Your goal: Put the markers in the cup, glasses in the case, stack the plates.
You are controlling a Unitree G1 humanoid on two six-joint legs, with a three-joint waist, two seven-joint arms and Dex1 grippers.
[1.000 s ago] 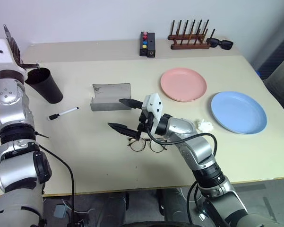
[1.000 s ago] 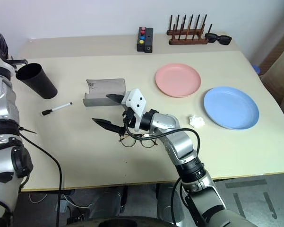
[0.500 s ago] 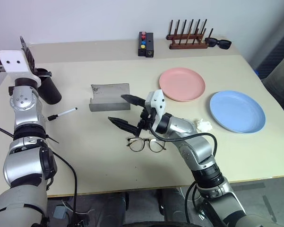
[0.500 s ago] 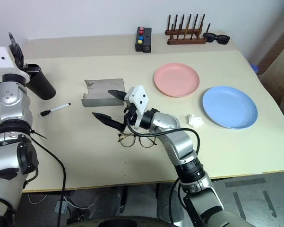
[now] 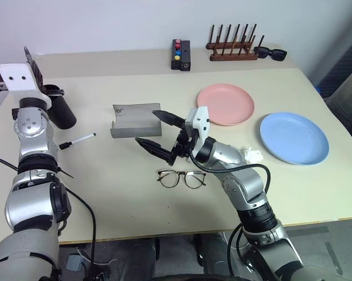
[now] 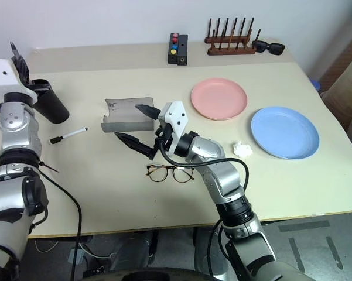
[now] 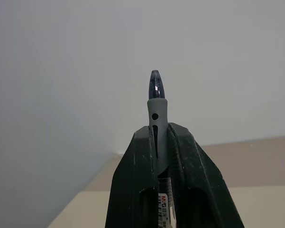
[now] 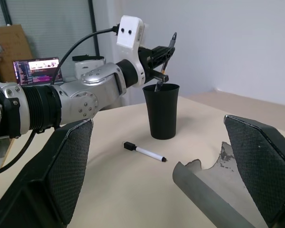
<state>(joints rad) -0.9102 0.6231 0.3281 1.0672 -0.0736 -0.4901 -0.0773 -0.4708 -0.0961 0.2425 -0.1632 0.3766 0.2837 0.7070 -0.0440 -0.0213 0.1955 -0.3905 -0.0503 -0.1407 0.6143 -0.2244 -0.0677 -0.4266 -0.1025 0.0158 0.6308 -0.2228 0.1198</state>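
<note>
- Beige surface (image 5: pixel 105 193) fills most of the scene, set against a pale wall, with the task's things spread across it.
- Your left tool (image 8: pixel 163 57) is closed on the dark marker (image 7: pixel 157 114), gripping its barrel so the rounded end pokes out past the fingertips. Seen from the right wrist, the marker's lower end sits just at or inside the rim of the cup (image 8: pixel 161 110).
- To do this step well, I judge you should keep the marker close to upright, centre its lower end over the cup's mouth, lower it so it is inside, then open the tool. Letting go too high or off-centre could bounce it off the rim or tip the cup.
- The cup is tall, black and tapered, wider at the rim, standing upright near the far left corner.
- The second marker (image 5: pixel 78 140), white with a black cap, lies flat on the surface just beside the cup, towards the robot.
- Your right tool (image 5: pixel 159 133) is wide open and empty, hovering above the surface between the open grey case (image 5: pixel 136 120) and the glasses (image 5: pixel 181 178).
- The glasses rest lenses-up, untouched.
- The pink plate (image 5: pixel 226 104) and blue plate (image 5: pixel 294 138) lie side by side, unstacked.
</note>
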